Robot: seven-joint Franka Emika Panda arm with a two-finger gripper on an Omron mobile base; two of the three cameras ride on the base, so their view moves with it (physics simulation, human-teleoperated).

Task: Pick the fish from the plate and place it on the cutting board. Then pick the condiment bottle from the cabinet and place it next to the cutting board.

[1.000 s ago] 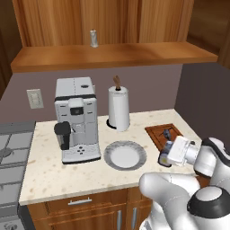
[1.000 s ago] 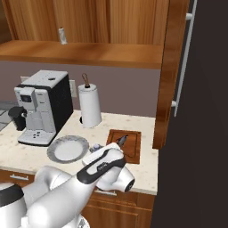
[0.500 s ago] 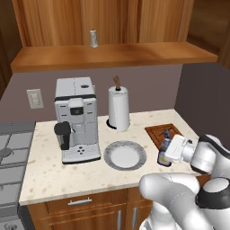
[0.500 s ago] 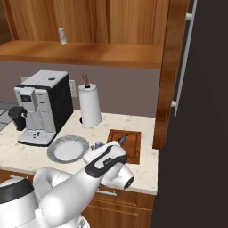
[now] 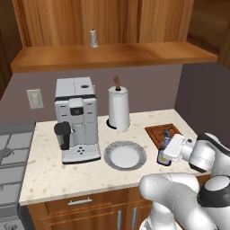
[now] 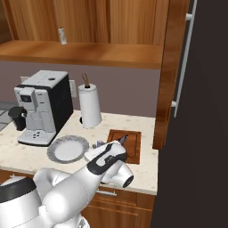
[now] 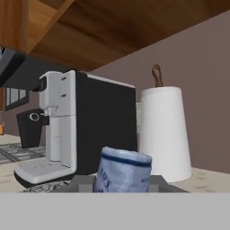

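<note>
the gripper (image 5: pixel 165 152), jaws closed on the condiment bottle (image 5: pixel 163 153), lowers it at the cutting board's (image 5: pixel 158 133) left edge; next, release.

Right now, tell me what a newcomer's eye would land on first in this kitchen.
First the white arm, whose gripper is shut on the condiment bottle at the counter's right end, beside the cutting board. Next the coffee machine and paper towel roll standing behind the bare plate. A small shaker sits alone up on the cabinet shelf.
</note>
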